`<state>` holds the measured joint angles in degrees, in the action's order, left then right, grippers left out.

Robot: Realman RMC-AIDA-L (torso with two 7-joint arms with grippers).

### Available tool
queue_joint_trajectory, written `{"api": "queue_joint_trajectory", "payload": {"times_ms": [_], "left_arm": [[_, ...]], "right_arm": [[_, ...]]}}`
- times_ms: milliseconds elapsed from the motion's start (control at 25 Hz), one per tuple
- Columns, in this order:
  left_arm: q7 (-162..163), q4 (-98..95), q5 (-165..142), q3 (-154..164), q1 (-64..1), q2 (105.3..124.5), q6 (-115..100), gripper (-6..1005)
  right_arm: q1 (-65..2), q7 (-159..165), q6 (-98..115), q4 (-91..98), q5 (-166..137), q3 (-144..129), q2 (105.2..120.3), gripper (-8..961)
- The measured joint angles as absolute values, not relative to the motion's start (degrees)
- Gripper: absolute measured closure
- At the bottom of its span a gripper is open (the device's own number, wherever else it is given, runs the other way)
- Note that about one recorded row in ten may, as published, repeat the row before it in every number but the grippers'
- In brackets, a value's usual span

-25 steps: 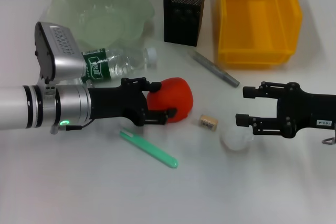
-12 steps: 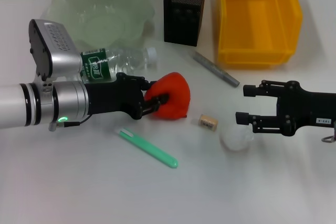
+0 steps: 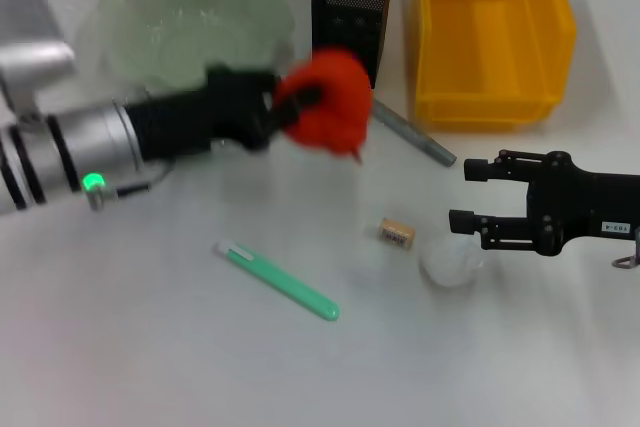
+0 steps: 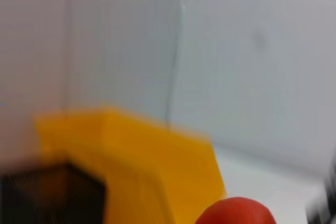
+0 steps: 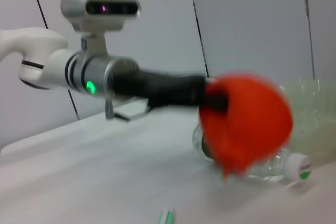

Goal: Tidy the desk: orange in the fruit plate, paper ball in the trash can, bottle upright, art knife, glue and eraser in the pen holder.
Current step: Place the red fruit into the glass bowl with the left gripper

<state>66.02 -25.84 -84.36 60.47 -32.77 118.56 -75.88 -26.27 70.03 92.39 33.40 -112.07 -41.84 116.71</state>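
Observation:
My left gripper (image 3: 297,107) is shut on the orange (image 3: 335,99) and holds it in the air in front of the pen holder (image 3: 350,19), right of the fruit plate (image 3: 190,27). The right wrist view shows the orange (image 5: 244,121) above the bottle (image 5: 278,167), which lies on its side; in the head view my left arm hides the bottle. My right gripper (image 3: 463,197) is open, just above the paper ball (image 3: 450,262). The eraser (image 3: 397,234) lies left of the ball. The yellow trash can (image 3: 490,37) stands at the back right.
A grey stick (image 3: 412,134) lies in front of the trash can, and a green stick (image 3: 280,282) lies on the near table. I cannot tell which one is the art knife and which the glue. The left wrist view shows the trash can (image 4: 142,166) and pen holder (image 4: 47,198).
My left gripper closed on the orange, lifted it off the table and carried it back toward the pen holder and plate. The right arm has not moved.

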Motion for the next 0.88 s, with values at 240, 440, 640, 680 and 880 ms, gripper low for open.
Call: {"api": "queue_joint_trajectory", "payload": {"times_ms": [240, 440, 640, 680, 880], "left_arm": [[64.4, -25.61, -67.42, 57.53, -33.01, 118.75, -71.71, 817], [59.5, -22.19, -60.02, 57.43, -36.49, 118.98, -59.11, 854], [51.27, -18.11, -56.95, 56.76, -39.74, 119.13, -50.16, 899], [49.57, -17.32, -55.63, 56.76, -40.08, 119.14, -49.55, 885], [46.31, -15.74, -49.97, 56.79, -40.5, 119.17, -48.65, 816]], "right_arm": [[-26.25, 70.1, 92.67, 33.4, -112.01, -41.83, 116.81, 210], [-26.13, 70.09, 92.92, 33.61, -111.92, -41.83, 117.1, 211], [-26.31, 69.92, 92.98, 33.48, -111.89, -42.08, 117.16, 211], [-26.33, 69.9, 92.99, 33.52, -111.88, -42.13, 117.19, 211], [-26.5, 69.87, 92.99, 33.67, -112.02, -42.31, 117.25, 211]]}}
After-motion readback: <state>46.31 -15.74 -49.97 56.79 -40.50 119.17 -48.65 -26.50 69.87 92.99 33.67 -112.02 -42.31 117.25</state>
